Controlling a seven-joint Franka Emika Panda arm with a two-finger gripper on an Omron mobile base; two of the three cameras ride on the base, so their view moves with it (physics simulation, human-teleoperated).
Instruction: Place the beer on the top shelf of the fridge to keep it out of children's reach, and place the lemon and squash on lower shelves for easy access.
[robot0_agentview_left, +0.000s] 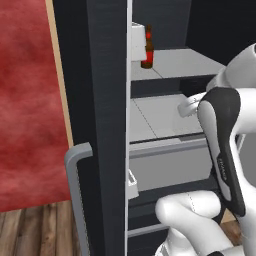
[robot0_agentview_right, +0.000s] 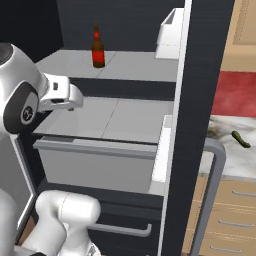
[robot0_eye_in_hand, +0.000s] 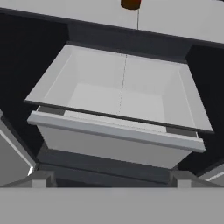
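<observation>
The fingers (robot0_eye_in_hand: 112, 183) are spread wide and grasp nothing; their tips (robot0_eye_in_hand: 40, 181) point at a light-grey drawer (robot0_eye_in_hand: 118, 94) in the fridge (robot0_agentview_left: 107, 100). The beer (robot0_agentview_right: 98, 48) stands upright on the top shelf (robot0_agentview_right: 135, 66), at 12 o'clock from the drawer. The squash (robot0_agentview_right: 241, 139) lies on the counter (robot0_agentview_right: 235, 155), at 3 o'clock past the open fridge door (robot0_agentview_right: 197, 125), well apart from the beer.
</observation>
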